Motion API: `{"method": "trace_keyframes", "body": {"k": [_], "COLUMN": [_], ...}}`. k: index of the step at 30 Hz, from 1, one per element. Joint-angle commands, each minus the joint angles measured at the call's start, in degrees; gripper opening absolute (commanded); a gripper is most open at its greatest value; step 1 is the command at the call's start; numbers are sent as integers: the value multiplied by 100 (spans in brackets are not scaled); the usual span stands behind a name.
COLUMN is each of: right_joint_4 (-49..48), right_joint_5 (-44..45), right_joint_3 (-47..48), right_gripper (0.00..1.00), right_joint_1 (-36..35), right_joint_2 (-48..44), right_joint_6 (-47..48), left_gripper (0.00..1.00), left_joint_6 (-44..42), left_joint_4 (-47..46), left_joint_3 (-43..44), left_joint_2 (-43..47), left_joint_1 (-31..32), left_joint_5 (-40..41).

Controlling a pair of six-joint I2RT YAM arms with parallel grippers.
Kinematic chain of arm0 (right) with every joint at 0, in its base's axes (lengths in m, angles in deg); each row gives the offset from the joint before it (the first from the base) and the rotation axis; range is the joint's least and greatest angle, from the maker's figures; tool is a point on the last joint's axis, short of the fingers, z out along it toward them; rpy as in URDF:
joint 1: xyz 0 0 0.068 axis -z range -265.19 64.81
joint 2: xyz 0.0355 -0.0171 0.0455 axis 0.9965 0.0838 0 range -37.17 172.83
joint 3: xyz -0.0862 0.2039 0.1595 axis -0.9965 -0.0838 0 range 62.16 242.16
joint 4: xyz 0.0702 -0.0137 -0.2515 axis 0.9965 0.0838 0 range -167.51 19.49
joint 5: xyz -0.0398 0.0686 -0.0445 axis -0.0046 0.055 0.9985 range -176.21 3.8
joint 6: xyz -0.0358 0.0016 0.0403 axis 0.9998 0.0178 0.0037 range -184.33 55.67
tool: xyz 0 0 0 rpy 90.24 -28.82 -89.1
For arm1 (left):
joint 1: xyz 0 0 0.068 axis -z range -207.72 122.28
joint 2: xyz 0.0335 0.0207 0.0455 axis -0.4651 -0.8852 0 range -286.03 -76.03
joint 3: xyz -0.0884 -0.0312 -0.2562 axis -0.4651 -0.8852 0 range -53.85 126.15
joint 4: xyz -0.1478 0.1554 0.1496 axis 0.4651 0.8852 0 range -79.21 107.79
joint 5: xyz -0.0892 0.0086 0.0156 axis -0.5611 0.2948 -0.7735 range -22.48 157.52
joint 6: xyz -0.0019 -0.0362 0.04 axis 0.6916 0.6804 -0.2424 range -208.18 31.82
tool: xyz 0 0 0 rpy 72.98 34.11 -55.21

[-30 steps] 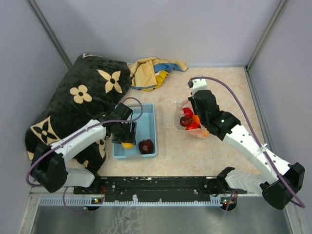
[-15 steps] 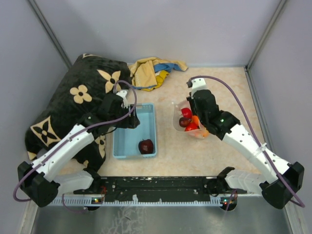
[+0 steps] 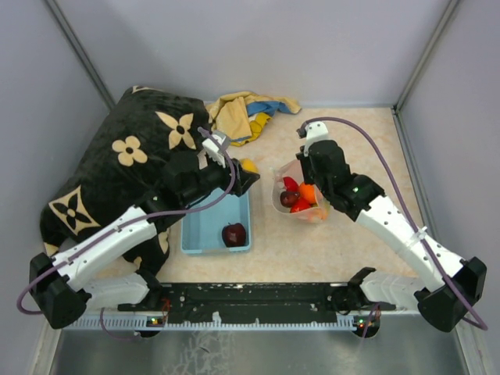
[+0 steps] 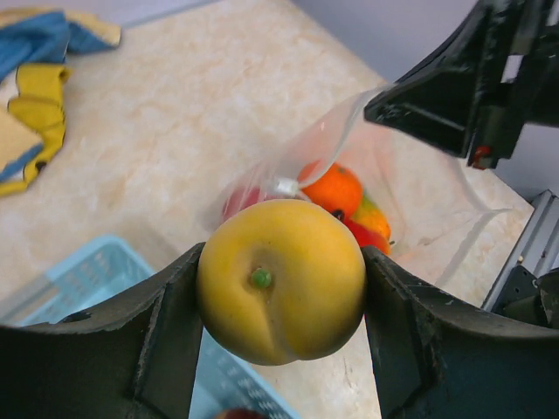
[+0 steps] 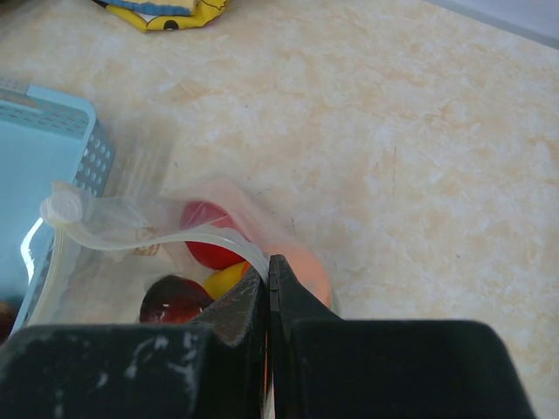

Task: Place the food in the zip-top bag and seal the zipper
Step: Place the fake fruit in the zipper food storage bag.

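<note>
My left gripper point(image 3: 247, 167) is shut on a yellow fruit point(image 4: 279, 279) and holds it in the air past the blue basket's far right corner, just left of the zip-top bag point(image 3: 295, 205). The clear bag stands open on the table with red, orange, yellow and dark maroon fruits point(image 5: 210, 249) inside. My right gripper point(image 5: 269, 271) is shut on the bag's whitish zipper point(image 5: 157, 240) at its right side and holds the mouth up. One dark maroon fruit point(image 3: 233, 233) lies in the blue basket point(image 3: 199, 234).
A big black cushion with tan flowers point(image 3: 133, 156) lies left of the basket, under my left arm. A crumpled yellow and blue cloth point(image 3: 242, 113) sits at the back. Grey walls close in the table on three sides.
My left gripper lifted the yellow fruit out of the basket and carried it far and right, up to the bag. The right gripper and the bag shifted slightly left.
</note>
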Motion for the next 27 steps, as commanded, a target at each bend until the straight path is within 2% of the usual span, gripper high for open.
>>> {"method": "trace_keyframes", "body": {"k": [1,10,15,19,27], "right_joint_4": [-134,62,61,77,134], "right_joint_5": [-125,-413,-604,-659,-687], "right_joint_3": [449,606,633,662,599], "right_gripper": [0,0,0,0,0], "right_joint_1": [36,29,27,26,29], "right_joint_2": [-41,102,171,204,53], "right_joint_6": [-123,-286,-381,-438,-506], "left_gripper": [47,46,45,45,44], "left_joint_6": [-625,-1643,-2918,-3918,-4546], "left_joint_4": [-1650,-3107,-4188,-4025,-3343], "left_joint_3": [-160,-545,-1152,-1015,-380], "left_joint_2": [-245,-581,-715,-1031,-1601], "left_joint_1": [181,544,689,722,722], "left_joint_5": [-481,-1192,-1876,-2291,-2227]}}
